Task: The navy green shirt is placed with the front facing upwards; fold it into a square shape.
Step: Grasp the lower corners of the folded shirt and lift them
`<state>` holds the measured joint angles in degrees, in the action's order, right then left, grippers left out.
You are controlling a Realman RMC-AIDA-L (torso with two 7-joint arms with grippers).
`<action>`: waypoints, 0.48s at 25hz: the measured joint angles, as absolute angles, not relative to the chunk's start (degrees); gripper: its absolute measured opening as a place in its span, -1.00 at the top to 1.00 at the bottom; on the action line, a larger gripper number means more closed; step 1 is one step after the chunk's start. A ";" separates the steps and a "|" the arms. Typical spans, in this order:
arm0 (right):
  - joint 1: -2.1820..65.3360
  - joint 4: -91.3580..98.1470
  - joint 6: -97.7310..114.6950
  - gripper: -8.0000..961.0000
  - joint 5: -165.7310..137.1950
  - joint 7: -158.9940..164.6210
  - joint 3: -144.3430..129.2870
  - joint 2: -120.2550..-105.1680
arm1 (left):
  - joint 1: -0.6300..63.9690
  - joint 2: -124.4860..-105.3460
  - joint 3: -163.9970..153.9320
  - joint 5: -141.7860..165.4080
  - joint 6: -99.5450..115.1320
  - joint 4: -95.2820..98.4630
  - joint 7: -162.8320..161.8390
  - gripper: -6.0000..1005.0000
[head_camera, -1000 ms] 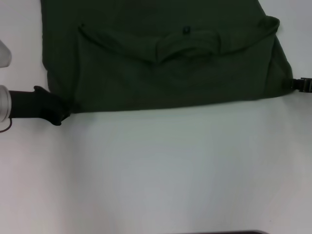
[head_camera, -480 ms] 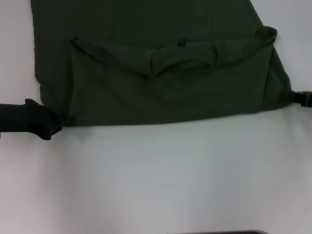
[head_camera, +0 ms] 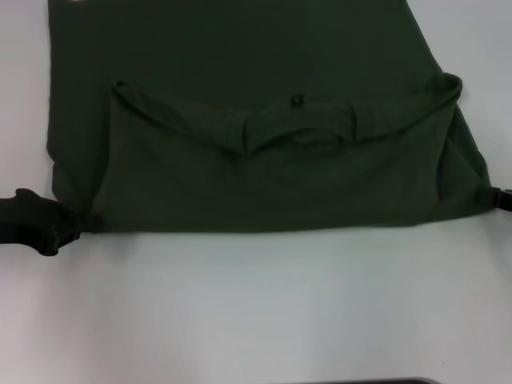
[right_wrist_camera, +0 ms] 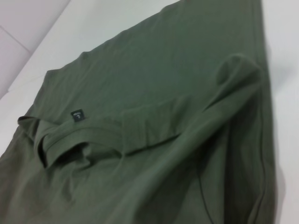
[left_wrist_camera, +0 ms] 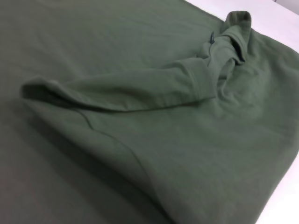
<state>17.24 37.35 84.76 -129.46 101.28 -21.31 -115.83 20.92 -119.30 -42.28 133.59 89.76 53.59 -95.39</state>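
Observation:
The navy green shirt lies on the white table, its upper part folded over toward me so the round collar and small neck label face up. No print shows. At the near left corner of the fold my left gripper is shut on the cloth. My right gripper grips the near right corner at the frame's edge. The left wrist view shows the shirt with its collar. In the right wrist view the shirt shows its label.
Bare white table stretches from the shirt's near fold edge toward me. A thin dark strip runs along the table's near edge. The shirt's far part runs out of the head view.
Both grippers have moved toward me, pulling the folded edge of the shirt nearer. The left arm has also drawn further left, and more of the shirt's far part has slid into view.

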 joint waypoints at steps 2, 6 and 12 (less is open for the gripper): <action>16.55 37.32 85.09 0.93 -129.46 101.01 -20.93 -115.83 | 20.64 -118.98 -42.21 133.60 90.30 53.41 -95.41 0.95; 15.42 37.30 85.80 0.93 -129.46 100.34 -20.76 -115.83 | 20.27 -118.83 -41.76 134.96 90.83 53.26 -95.62 0.95; 14.35 37.18 86.33 0.93 -129.46 100.02 -20.74 -115.60 | 19.57 -118.70 -39.46 136.55 91.95 53.26 -95.62 0.95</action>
